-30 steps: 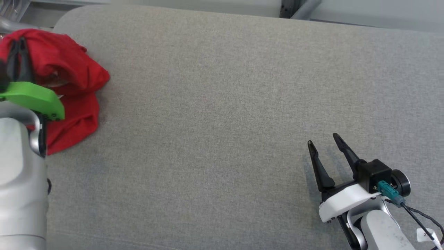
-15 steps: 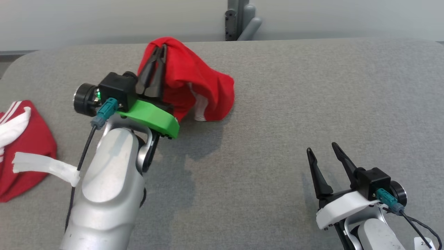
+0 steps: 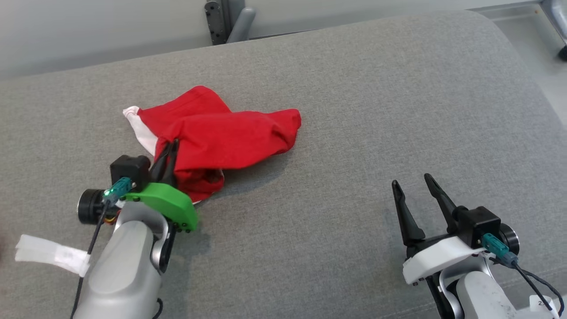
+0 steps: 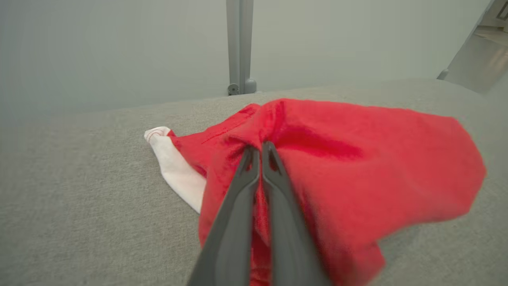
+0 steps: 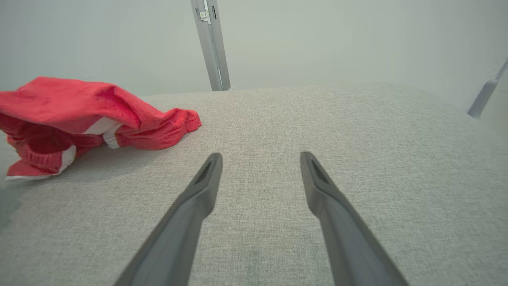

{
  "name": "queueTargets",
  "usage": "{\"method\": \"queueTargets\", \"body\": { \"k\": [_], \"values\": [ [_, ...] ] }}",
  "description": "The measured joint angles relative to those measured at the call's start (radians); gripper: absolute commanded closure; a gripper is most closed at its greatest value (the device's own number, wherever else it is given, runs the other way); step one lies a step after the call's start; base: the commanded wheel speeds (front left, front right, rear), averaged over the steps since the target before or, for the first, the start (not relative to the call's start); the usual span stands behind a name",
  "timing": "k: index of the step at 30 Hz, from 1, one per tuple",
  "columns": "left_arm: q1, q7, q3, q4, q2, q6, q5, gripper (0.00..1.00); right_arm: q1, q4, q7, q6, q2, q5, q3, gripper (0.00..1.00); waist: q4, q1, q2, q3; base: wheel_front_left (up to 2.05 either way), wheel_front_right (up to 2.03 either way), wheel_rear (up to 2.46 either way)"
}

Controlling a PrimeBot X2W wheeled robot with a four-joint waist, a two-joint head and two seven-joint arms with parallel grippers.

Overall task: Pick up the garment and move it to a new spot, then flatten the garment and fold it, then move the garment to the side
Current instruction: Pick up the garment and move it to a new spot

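Crumpled red garment (image 3: 221, 137) with white trim lies bunched on grey cushion (image 3: 376, 110).

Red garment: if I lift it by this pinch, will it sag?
Probably floppy: the red garment drapes in soft folds from the shut left gripper. Likely light: a narrow pinch holds a fold up. It may drag on the textured gray surface.

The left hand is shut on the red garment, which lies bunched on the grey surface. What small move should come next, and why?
Probably open the left hand and let go. The garment already rests crumpled on the grey surface, with only a fold pinched in that hand, and the right hand waits open, apart from it. Releasing would free both for flattening.
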Motion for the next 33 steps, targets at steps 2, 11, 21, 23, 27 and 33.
{"method": "queueTargets", "body": {
  "k": [2, 11, 21, 23, 27, 33],
  "values": [
    [0.020, 0.000, 0.030, 0.012, 0.014, 0.019, 0.010, 0.00, -0.003, -0.002, 0.000, 0.000, 0.000, 0.001, 0.000, 0.00, -0.018, 0.0000, 0.0000, 0.009, 0.00, 0.00, 0.00],
    [0.191, 0.000, 0.159, -0.144, 0.015, 0.060, 0.073, 0.00, 0.022, -0.002, 0.000, 0.000, 0.000, 0.000, -0.002, 0.00, -0.039, 0.0000, 0.0000, -0.026, 0.00, 0.00, 0.00],
    [0.448, 0.000, 0.279, -0.396, -0.045, 0.055, 0.146, 0.00, 0.073, -0.009, 0.000, 0.000, 0.001, -0.009, 0.023, 0.00, -0.001, 0.0000, 0.0000, -0.130, 0.00, 0.00, 0.00],
    [0.484, 0.000, 0.292, -0.425, -0.051, 0.048, 0.160, 0.00, 0.082, -0.012, 0.000, 0.000, 0.001, -0.009, 0.021, 0.00, 0.012, 0.0000, 0.0000, -0.145, 0.00, 0.00, 0.00],
    [0.549, 0.000, 0.303, -0.465, -0.058, 0.041, 0.183, 0.00, 0.094, -0.012, 0.000, 0.000, 0.002, -0.012, 0.019, 0.00, 0.041, 0.0000, 0.0000, -0.167, 0.00, 0.00, 0.00],
    [0.626, 0.000, 0.317, -0.498, -0.059, 0.040, 0.189, 0.00, 0.120, -0.011, 0.000, 0.000, 0.005, -0.014, 0.009, 0.00, 0.083, -0.0001, 0.0000, -0.195, 0.00, 0.00, 0.00]
  ]
}}
